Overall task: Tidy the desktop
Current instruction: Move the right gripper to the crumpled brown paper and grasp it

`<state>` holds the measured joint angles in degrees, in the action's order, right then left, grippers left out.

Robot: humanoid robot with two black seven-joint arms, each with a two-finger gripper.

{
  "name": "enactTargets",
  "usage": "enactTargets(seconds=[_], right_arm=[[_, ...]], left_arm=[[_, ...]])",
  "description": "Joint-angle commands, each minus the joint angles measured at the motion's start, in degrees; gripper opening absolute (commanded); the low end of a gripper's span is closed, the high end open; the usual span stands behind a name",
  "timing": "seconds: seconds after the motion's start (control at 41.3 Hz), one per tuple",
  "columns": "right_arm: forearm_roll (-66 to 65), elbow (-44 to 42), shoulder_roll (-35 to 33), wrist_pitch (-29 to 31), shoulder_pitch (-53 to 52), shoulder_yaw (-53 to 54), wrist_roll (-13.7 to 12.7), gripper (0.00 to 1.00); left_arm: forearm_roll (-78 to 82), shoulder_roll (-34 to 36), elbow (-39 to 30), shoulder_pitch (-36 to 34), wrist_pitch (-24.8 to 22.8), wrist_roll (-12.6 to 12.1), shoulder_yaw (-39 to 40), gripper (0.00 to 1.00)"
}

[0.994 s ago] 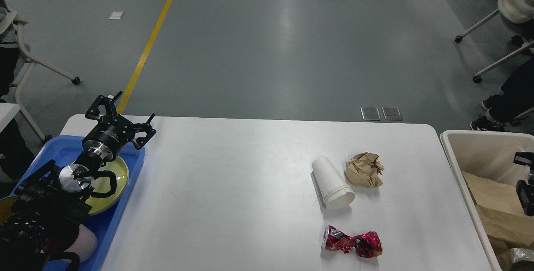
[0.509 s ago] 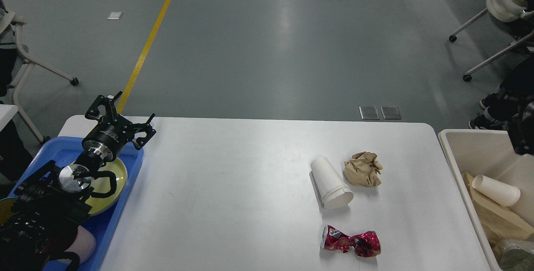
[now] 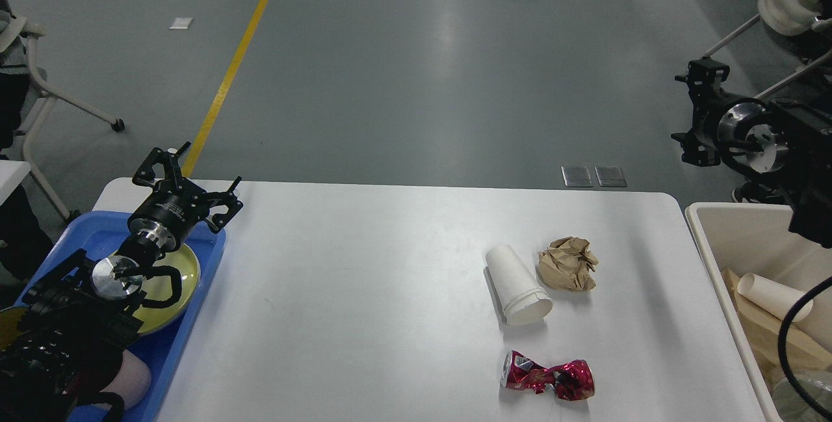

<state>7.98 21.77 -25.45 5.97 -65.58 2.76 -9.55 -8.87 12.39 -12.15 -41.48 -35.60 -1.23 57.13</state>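
Head view: our left gripper [image 3: 188,178] jaws spread, empty, at desktop [image 3: 364,292] far-left corner; right gripper [image 3: 695,113] jaw gap unclear, off far-right edge.

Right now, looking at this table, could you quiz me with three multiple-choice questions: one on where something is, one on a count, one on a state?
1. Where does the crumpled brown paper lie?
A. in the blue tray
B. on the desktop, right of the white cup
C. on the floor

2. How many pieces of rubbish lie on the desktop?
A. one
B. three
C. five

3. What state is the red can in?
A. upright and whole
B. crushed, lying on its side
C. held in a gripper

Answers:
1 B, the paper sits just right of the cup.
2 B, only cup, paper and can are on it.
3 B, it is twisted flat with no gripper near.
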Motion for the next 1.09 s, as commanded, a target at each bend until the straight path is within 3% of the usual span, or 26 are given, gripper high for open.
enactTargets(seconds=[0.0, 0.218, 0.339, 0.582, 0.776, 1.066], right_arm=[[-0.76, 3.35, -0.56, 1.06, 0.37, 0.67, 0.24, 1.0], [-19.02, 17.32, -5.22, 9.4, -8.15, -13.29, -0.2, 1.0], [-25.99, 23.22, -3.91, 10.2, -9.47, -22.7, -0.64, 1.0], [-26.78, 22.88, 4.09, 10.02, -5.7, -31.06, -0.73, 1.0], [-26.96, 20.86, 6.29, 10.2, -4.55, -36.95, -0.73, 1.0], [-25.38, 20.15, 9.1, 9.94, -1.83, -36.52, -0.73, 1.0]], left_arm=[[-0.01, 0.0, -0.07, 0.0, 0.0, -0.08, 0.0, 1.0], [-0.01, 0.0, 0.02, 0.0, 0.0, -0.08, 0.0, 1.0], [-0.01, 0.0, -0.07, 0.0, 0.0, -0.08, 0.0, 1.0], [-0.01, 0.0, -0.07, 0.0, 0.0, -0.08, 0.0, 1.0], [-0.01, 0.0, -0.07, 0.0, 0.0, -0.08, 0.0, 1.0], [0.08, 0.0, -0.07, 0.0, 0.0, -0.08, 0.0, 1.0]])
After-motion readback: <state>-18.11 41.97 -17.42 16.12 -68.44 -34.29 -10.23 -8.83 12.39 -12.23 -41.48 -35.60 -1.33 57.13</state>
